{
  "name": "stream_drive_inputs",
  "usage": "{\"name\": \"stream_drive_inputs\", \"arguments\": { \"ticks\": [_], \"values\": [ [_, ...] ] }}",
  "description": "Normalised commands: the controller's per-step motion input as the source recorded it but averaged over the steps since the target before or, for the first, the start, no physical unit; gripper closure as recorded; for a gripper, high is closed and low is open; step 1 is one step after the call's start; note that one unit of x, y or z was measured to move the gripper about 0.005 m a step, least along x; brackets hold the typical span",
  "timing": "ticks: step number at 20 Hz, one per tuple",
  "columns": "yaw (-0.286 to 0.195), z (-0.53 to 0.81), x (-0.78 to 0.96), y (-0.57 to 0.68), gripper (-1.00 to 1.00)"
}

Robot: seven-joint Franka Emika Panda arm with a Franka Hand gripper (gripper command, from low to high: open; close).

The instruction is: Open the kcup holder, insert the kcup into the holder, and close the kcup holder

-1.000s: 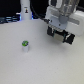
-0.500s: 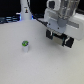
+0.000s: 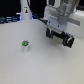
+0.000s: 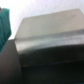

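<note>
We see the jaws standing apart on the gripper [image 3: 59, 38] above the white tabletop [image 3: 40, 67], gripping nothing, with the kcup [image 3: 25, 46] upright well apart toward the exterior view's left, green top uppermost

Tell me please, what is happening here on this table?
One robot arm hangs over the white table. Its tool is in the air at the exterior view's right, holding nothing that I can see. The tiny white plastic cup with a green top stands alone, apart from the tool. The wrist view is too blurred to read.
</note>
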Motion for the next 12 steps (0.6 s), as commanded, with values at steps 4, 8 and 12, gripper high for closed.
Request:
{"name": "stream_drive_inputs", "arguments": {
  "ticks": [4,8,12],
  "values": [
    [-0.204,0.38,-0.06,-0.45,-1.00],
    [-0.250,0.31,-0.12,-0.46,-1.00],
    [-0.254,0.21,-0.22,-0.42,-1.00]
  ]
}}
